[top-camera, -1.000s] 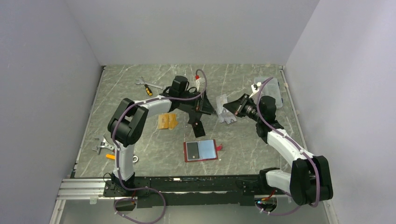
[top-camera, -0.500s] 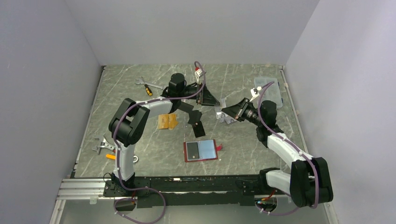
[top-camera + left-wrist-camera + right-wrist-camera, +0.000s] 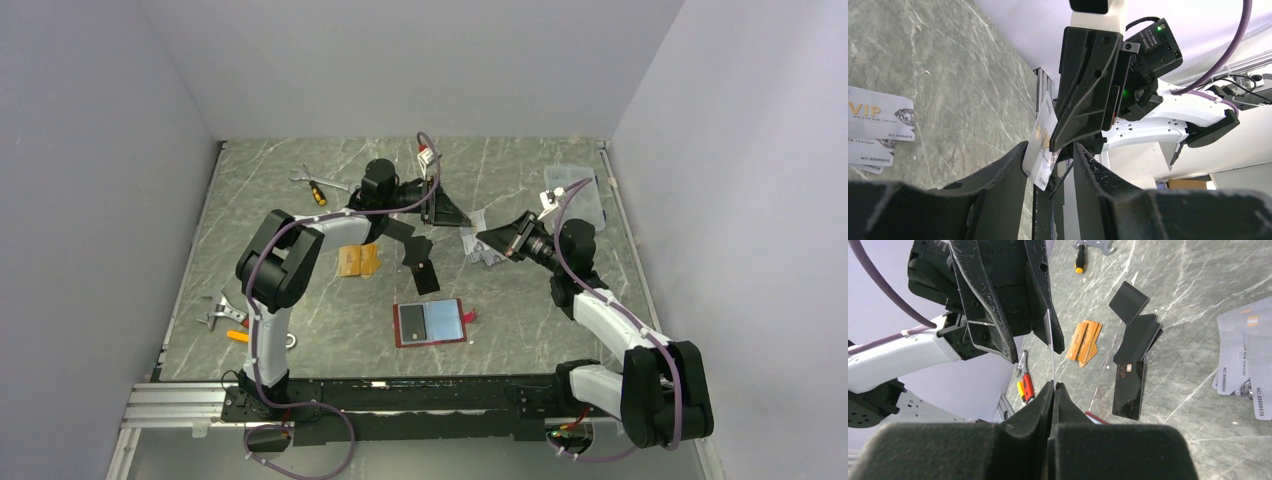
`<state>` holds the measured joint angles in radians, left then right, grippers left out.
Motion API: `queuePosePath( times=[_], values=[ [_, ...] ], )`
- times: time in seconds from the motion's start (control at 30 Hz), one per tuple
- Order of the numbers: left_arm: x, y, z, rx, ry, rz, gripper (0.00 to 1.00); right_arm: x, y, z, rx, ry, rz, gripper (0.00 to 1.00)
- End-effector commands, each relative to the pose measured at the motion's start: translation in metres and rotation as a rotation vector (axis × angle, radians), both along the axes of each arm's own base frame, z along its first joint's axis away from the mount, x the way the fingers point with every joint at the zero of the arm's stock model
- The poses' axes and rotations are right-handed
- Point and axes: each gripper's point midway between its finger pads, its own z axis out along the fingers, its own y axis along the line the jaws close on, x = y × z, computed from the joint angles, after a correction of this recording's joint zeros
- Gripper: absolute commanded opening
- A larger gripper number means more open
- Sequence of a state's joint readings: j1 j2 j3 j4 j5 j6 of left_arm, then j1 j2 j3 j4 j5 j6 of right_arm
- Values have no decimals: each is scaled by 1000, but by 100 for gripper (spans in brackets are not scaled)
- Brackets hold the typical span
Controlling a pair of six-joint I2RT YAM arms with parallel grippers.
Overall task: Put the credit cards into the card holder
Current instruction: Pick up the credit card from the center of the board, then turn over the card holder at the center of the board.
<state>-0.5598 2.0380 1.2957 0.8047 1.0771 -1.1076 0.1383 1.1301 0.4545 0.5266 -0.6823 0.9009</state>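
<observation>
Card holder [image 3: 430, 323] before the credit cards [image 3: 358, 260]

Edge-on credit card [image 3: 1050, 350] in right pincer [image 3: 1054, 386], left pincer [image 3: 1036, 354] around it.

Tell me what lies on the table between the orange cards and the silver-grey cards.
The black cards lie there, fanned in a small stack. The top external view shows this, and the right wrist view too.

The table [image 3: 520, 330] is grey-green marble with pale veins. There are orange cards [image 3: 357, 259], black cards [image 3: 1128, 390] with gold lettering and silver cards [image 3: 878, 117] with gold "VIP". The wallet [image 3: 429, 322] is dark red, the cables [image 3: 1244, 25] purple.
</observation>
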Motion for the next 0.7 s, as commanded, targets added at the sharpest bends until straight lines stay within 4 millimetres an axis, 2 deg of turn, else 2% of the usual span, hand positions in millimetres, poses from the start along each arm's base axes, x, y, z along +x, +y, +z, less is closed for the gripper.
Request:
queuePosePath(
  times=[0.0, 0.17, 0.23, 0.3, 0.37, 0.4, 0.53, 0.67],
  values=[
    [-13, 0, 10, -35, -55, -47, 43, 4, -4, 11, 30, -47, -28, 0],
    [-19, 2, 8, -27, -63, -57, 41, 9, -6, 16, 56, -51, -38, 0],
    [-20, 3, 9, -29, -70, -60, 38, 10, -7, 17, 65, -52, -45, 0],
    [-22, 3, 9, -30, -77, -62, 26, 10, -7, 16, 68, -47, -52, 0],
    [-22, 3, 10, -31, -83, -60, 9, 10, -7, 15, 72, -50, -46, 0],
    [-22, 3, 11, -30, -85, -61, 6, 9, -6, 15, 74, -49, -39, 0],
    [-21, 2, 13, -40, -83, -66, 7, 6, -3, 14, 77, -47, -11, 2],
    [-22, 1, 15, -42, -85, -75, 9, 5, 0, 14, 71, -41, 12, 20]
  ],
)
